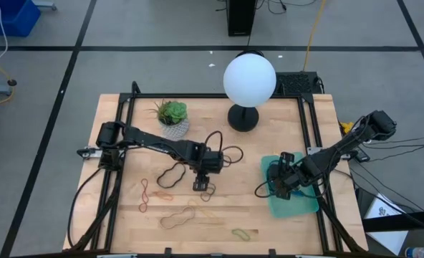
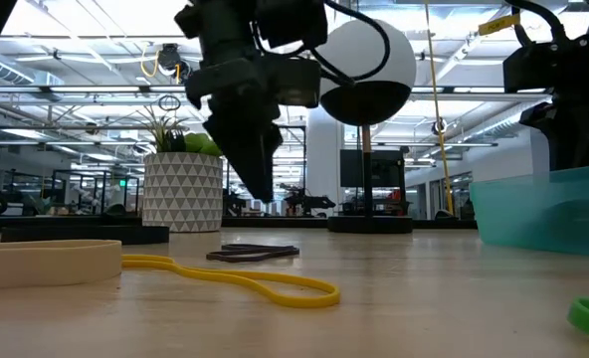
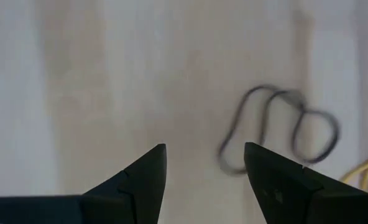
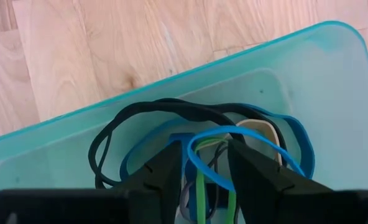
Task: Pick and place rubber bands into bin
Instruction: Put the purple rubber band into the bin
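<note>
Several rubber bands lie flat on the wooden table: a black one [image 1: 172,173], red ones [image 1: 146,195], a tan one [image 1: 179,217], a yellow-green one [image 1: 242,233] and a dark one [image 1: 209,192]. My left gripper [image 1: 200,185] hangs open, pointing down, just above the table beside the dark band [image 3: 277,129] [image 2: 255,253]. The teal bin [image 1: 292,201] sits at the right. My right gripper [image 4: 202,163] stands open inside it, over a heap of black, blue [image 4: 204,149] and green bands on the bin's floor. My right gripper has a loop of the blue band [image 4: 199,163] and green strands between its open fingers; whether a finger [image 4: 165,177] touches them, I cannot tell. My left gripper touches nothing.
A white patterned plant pot [image 1: 173,122] and a lamp with a white globe [image 1: 249,77] stand at the far side. A yellow band [image 2: 245,280] lies near the front, with one end against the tan band. A black frame [image 1: 126,143] runs around the work area.
</note>
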Available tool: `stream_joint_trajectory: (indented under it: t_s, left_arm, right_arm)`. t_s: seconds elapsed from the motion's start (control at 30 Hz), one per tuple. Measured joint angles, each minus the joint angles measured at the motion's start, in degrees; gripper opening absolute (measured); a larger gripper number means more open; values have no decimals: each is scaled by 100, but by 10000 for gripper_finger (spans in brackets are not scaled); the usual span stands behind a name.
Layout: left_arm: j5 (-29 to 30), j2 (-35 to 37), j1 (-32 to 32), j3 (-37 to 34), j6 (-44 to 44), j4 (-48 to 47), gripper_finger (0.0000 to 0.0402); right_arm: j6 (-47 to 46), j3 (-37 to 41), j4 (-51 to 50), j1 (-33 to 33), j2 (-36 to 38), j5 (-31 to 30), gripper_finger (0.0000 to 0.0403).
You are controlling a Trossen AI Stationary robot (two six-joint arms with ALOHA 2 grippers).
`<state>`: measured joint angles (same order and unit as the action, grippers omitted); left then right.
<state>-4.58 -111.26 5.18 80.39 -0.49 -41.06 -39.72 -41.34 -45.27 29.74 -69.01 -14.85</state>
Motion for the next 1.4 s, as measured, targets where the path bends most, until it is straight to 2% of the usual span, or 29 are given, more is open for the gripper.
stream_joint_trajectory:
  t_s: [0.13, 0.3, 0.53, 0.7, 1.03, 1.17, 1.4]
  left_arm:
    - [-147, 0, 232, -382, 311, 794, 223]
    - [188, 0, 536, -631, 486, 1170, 223]
    - [208, 0, 757, -846, 416, 1774, 223]
    - [519, -101, 761, -895, 187, 1779, 223]
    - [441, -428, 731, -873, 152, 1905, 221]
    - [460, -438, 734, -883, 147, 1947, 196]
    - [463, -450, 723, -887, 168, 2107, 95]
  right_arm:
    - [7, 0, 3, 0, 0, -2, 125]
    - [9, 0, 3, 0, 0, -4, 124]
    - [11, 0, 14, -2, 0, -290, 124]
    - [11, 0, 42, -2, 0, -316, 125]
    - [11, 0, 102, -2, 2, -308, 124]
    - [11, 0, 104, -2, 2, -308, 125]
    - [39, 0, 106, -2, 2, -306, 125]
